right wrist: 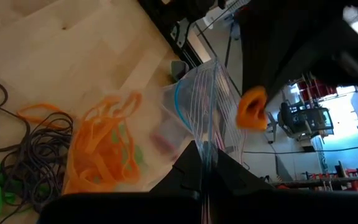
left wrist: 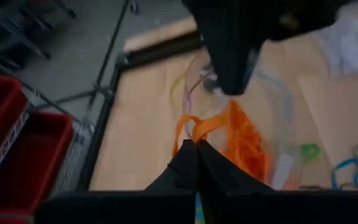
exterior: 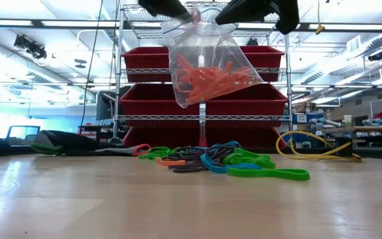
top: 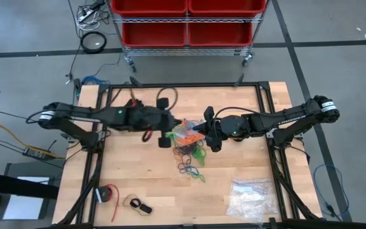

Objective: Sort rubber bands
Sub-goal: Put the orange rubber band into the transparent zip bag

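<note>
Sorting looks partly done: a clear zip-top plastic bag [exterior: 204, 63] hangs above the wooden table [top: 138, 175] holding only thin orange rubber loops [exterior: 207, 79], pinched at its rim by the right gripper [top: 210, 129], clamped shut on it, while the left gripper holds an orange rubber band; a mixed heap of green, blue, black and orange rubber bands [exterior: 227, 162] lies on the table directly below, unsorted. Bare wood surrounds the heap, with the table's edges well apart from it; a second clear bag of whitish pieces [top: 251, 196] sits near the front right corner.

Glossy clear plastic bag [exterior: 204, 60], matt rubber bands [exterior: 231, 162], smooth pale wood table [top: 145, 175]
</note>
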`<control>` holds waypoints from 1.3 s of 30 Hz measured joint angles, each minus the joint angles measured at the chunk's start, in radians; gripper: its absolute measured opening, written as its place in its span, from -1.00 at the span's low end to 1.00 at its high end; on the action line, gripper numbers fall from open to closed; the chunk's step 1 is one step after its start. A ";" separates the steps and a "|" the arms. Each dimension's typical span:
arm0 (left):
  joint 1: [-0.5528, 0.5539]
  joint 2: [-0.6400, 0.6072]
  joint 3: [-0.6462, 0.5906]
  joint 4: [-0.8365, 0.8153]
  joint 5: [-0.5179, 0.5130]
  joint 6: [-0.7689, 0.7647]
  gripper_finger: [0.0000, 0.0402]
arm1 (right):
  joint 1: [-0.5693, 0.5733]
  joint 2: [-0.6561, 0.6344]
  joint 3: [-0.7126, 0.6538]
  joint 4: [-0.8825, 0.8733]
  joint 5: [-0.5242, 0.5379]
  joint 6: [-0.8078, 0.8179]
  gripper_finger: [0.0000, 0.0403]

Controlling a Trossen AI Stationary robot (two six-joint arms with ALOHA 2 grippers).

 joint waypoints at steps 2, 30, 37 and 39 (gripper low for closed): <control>0.018 0.045 0.043 -0.066 0.026 -0.003 -0.96 | 0.000 0.000 0.000 0.000 0.000 0.000 -1.00; 0.018 -0.083 0.139 -0.415 0.035 -0.138 -0.13 | 0.000 0.000 0.000 -0.021 0.002 0.026 -1.00; 0.004 -0.101 -0.046 -0.389 0.128 -0.204 -0.14 | 0.000 0.000 0.000 -0.014 0.002 0.026 -1.00; 0.002 -0.099 -0.145 -0.284 0.164 -0.215 -0.14 | 0.000 0.000 0.000 -0.013 0.002 0.029 -1.00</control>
